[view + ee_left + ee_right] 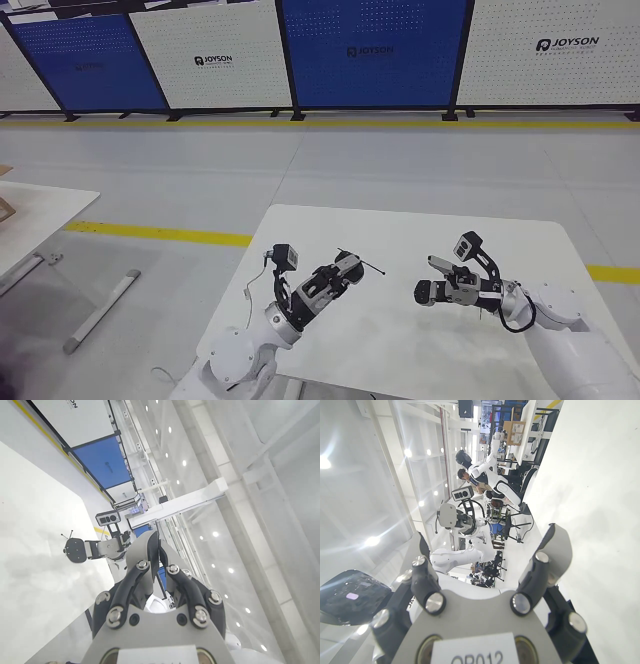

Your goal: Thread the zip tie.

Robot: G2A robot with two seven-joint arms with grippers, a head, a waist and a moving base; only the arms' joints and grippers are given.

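We judge the step wants the left jaws, closed on the zip tie (368, 265), to hold it level over the counter (400, 235) while the right jaws, spread wide and empty near its tip, pinch the free end squarely and steer it into the head. We count: one zip tie, two pairs of jaws, one counter.

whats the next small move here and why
Probably ease the open right gripper toward the free end of the zip tie, which juts from the shut left gripper; they sit apart above the table, so nothing can thread yet.
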